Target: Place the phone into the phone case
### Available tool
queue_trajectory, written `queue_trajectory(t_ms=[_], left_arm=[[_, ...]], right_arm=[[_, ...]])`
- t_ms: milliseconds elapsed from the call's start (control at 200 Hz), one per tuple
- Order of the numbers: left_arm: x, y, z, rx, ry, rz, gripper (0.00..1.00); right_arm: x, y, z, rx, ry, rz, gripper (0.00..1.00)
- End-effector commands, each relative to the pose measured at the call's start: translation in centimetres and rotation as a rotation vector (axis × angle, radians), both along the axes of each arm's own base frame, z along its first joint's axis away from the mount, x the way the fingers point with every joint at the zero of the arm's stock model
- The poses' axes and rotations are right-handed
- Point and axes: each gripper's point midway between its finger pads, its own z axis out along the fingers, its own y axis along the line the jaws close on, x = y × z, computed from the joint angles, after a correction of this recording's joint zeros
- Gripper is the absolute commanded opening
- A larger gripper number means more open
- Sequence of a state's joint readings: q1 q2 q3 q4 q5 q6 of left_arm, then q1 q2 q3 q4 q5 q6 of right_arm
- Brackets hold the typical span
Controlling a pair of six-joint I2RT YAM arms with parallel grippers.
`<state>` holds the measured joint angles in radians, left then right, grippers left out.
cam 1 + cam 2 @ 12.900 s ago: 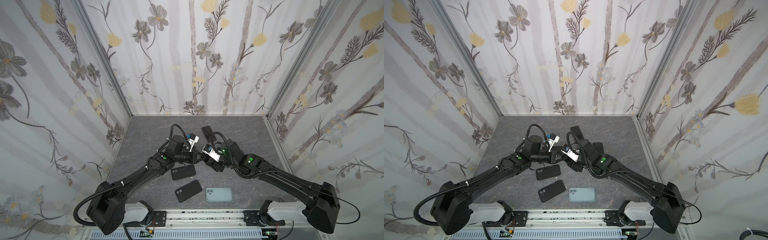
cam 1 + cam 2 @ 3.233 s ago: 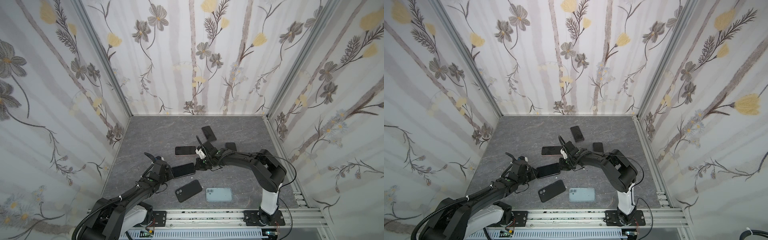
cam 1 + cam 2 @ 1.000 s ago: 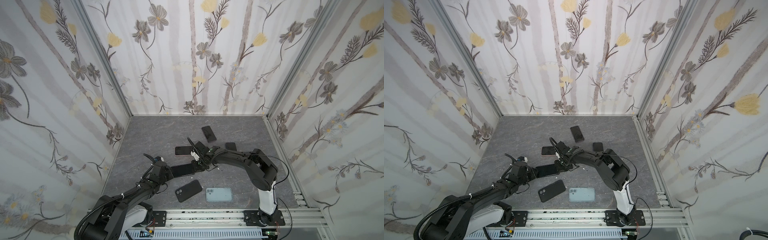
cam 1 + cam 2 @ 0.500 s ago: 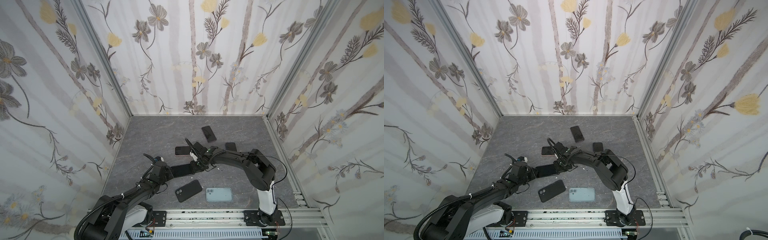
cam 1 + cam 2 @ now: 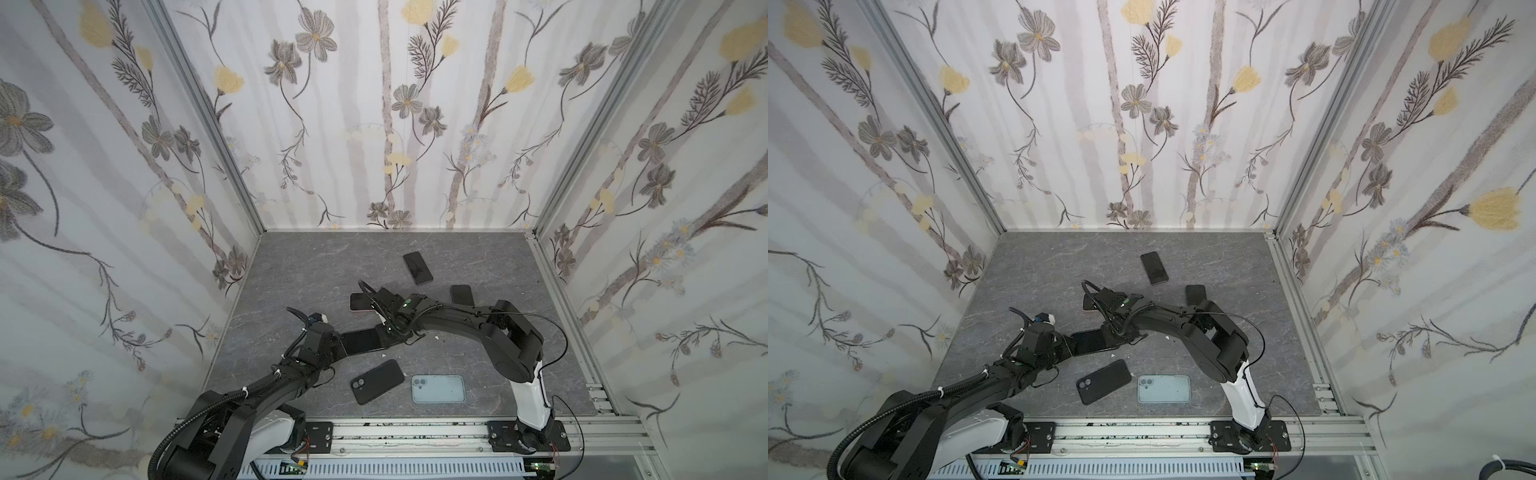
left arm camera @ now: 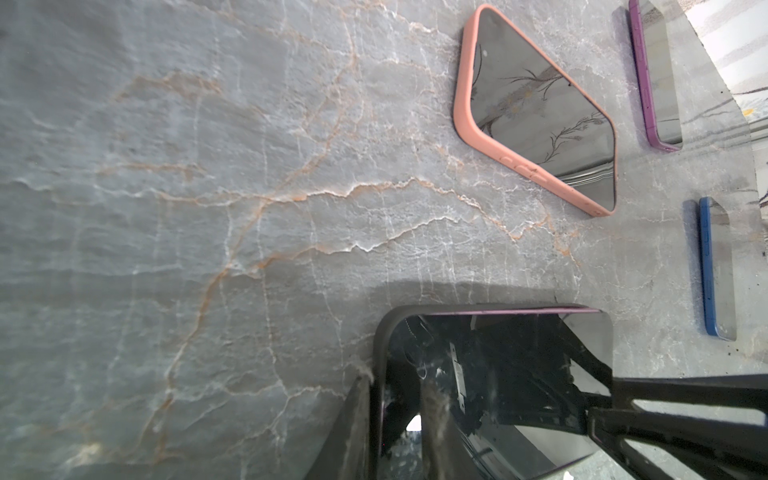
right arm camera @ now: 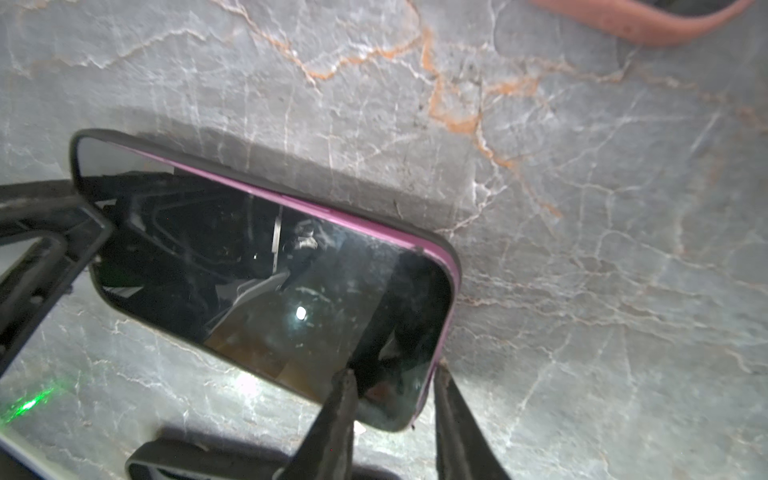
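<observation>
Between the narrowly parted fingers [image 7: 332,428] of the right gripper [image 7: 392,374] the right end of the phone [image 7: 266,270] is straddled, one tip laid on the glass, one set just beside the purple edge, seemingly so that it can be pressed down; the left end of the phone case [image 6: 380,353] is gripped by the left gripper [image 6: 395,399], judged a brace against sliding; both are laid flat near the middle of the table [image 5: 291,270]; purple is seen along the far rim, so seating is judged unfinished.

Both top views look down from high over the whole table [image 5: 291,270]; both wrist cameras sit close above one phone [image 6: 519,332], seemingly from opposite ends.
</observation>
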<state>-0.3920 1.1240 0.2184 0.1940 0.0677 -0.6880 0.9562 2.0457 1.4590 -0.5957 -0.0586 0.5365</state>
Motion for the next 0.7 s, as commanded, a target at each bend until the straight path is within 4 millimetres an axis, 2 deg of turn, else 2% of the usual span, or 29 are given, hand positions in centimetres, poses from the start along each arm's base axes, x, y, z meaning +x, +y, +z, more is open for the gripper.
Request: queue_trajectory(t_ms=[0, 75, 170, 420, 694], left_arm=[[-1.5, 0.3, -1.4, 0.013, 0.076, -0.005, 0.22], [-1.5, 0.3, -1.3, 0.013, 0.073, -0.005, 0.22], [-1.5, 0.3, -1.3, 0.012, 0.074, -0.006, 0.22], [-1.6, 0.3, -1.3, 0.012, 0.073, -0.008, 0.22], [-1.5, 0.3, -1.3, 0.010, 0.071, -0.009, 0.22]], right_arm=[[0.2, -2.5, 0.7, -0.105, -0.035, -0.014, 0.38], [0.3, -1.8, 1.6, -0.063, -0.034, -0.007, 0.38], [0.0, -1.0, 1.8, -0.028, -0.013, 0.002, 0.38], [-0.2, 0.3, 0.9, 0.022, 0.021, 0.017, 0.19], [-0.6, -0.3, -1.0, -0.018, 0.061, 0.014, 0.08]])
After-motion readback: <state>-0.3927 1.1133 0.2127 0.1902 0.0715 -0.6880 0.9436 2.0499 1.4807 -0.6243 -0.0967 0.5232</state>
